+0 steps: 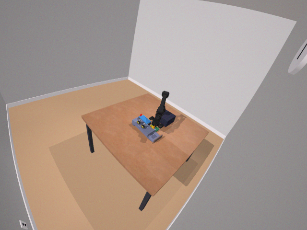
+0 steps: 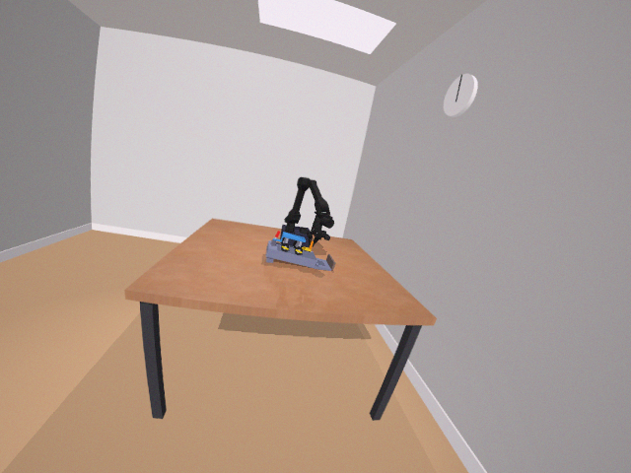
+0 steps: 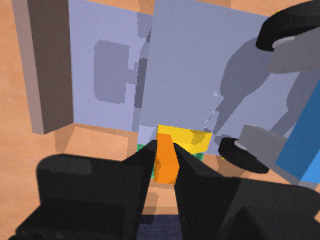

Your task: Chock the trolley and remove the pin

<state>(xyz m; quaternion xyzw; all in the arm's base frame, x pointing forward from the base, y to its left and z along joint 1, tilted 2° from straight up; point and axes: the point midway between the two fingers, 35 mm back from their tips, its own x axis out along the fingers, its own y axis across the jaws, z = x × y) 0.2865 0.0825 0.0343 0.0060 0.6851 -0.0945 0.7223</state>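
The blue trolley (image 1: 144, 119) (image 2: 293, 236) (image 3: 306, 145) stands on the grey ramp (image 2: 301, 258) (image 3: 195, 35). The red pin head (image 1: 141, 114) (image 2: 277, 234) shows at its uphill end. My gripper (image 3: 163, 145) is shut on the orange handle of the yellow chock (image 1: 152, 126) (image 3: 189, 139). The chock is at the ramp's long edge beside the robot base, downhill of the nearer wheel (image 3: 243, 155), with a small gap between them in the wrist view. Whether it rests on the ramp is unclear. The black rubber base is hidden. The green tray (image 1: 157, 129) is partly hidden below the chock.
A raised end stop (image 1: 159, 137) (image 2: 330, 262) (image 3: 52, 70) closes the ramp's downhill end. The dark robot base block (image 1: 167, 118) stands behind the tray. The ramp stands on the brown table (image 1: 119, 138) (image 2: 285, 290).
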